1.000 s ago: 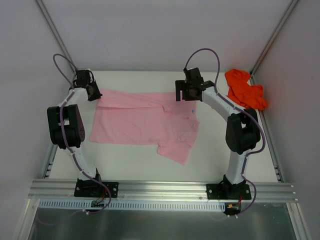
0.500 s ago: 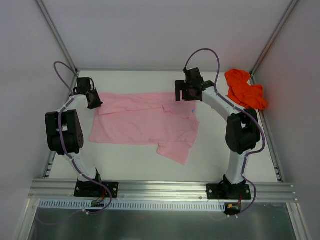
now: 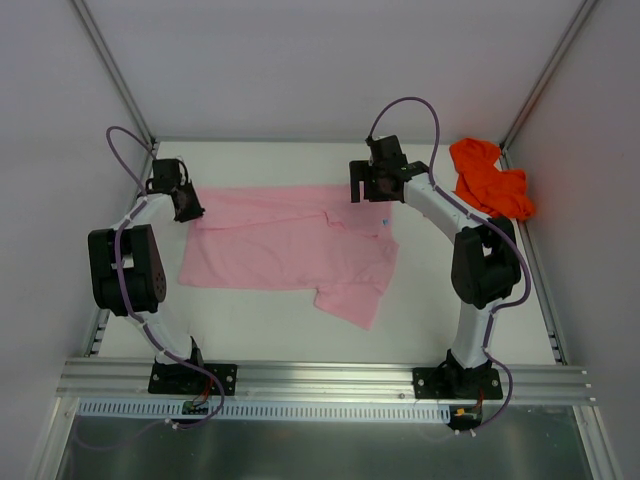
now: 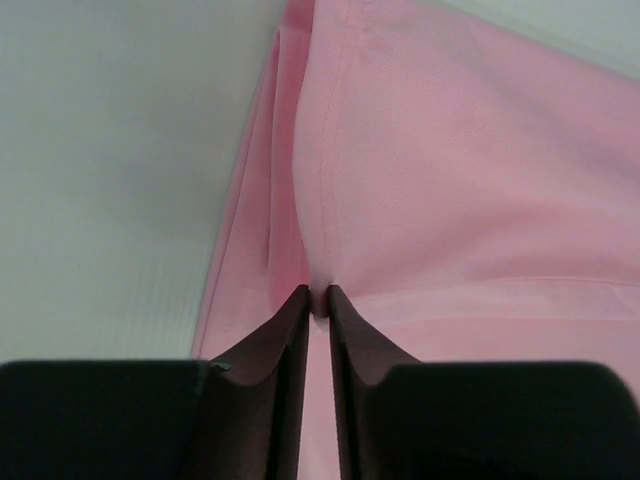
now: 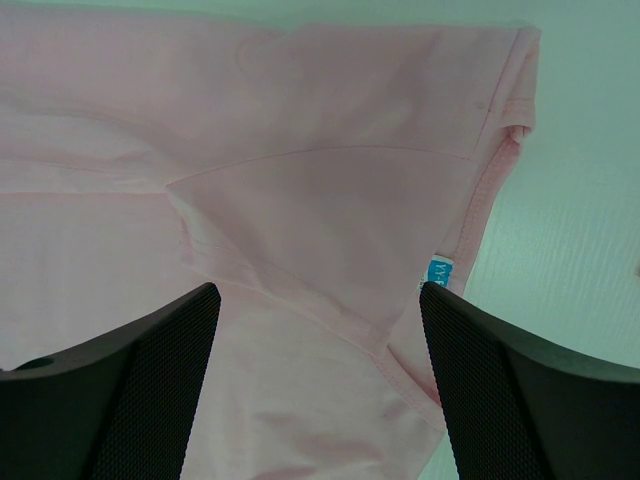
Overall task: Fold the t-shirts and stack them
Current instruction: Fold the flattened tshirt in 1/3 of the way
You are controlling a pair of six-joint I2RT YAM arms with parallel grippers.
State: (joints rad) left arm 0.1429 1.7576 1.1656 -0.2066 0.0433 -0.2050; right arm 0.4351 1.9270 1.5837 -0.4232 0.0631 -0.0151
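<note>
Left gripper (image 4: 318,297) is seen pinched almost shut on a fold of the pink t-shirt (image 4: 450,180), at the cloth's 10 o'clock corner in the top view. Right gripper (image 5: 320,370) is held wide apart above the shirt's 1 o'clock corner, near the collar (image 5: 490,170) and a small blue label (image 5: 441,272). Nothing is gripped between its fingers. The pink t-shirt is spread mostly flat across the middle of the table (image 3: 250,335), with one sleeve (image 3: 350,300) trailing toward 5 o'clock. The orange-red t-shirt (image 3: 490,178) is heaped at the table's 2 o'clock corner, well apart from the pink one.

The cloth is judged light, soft and limp. It can be expected to sag and drag from any single pinch, and a thin layer may slip out of narrow fingertips. A hold is best taken at hems or seams, where the fabric is doubled. Two matched corners should be held, so that the edge is lifted evenly and folded over without bunching.
</note>
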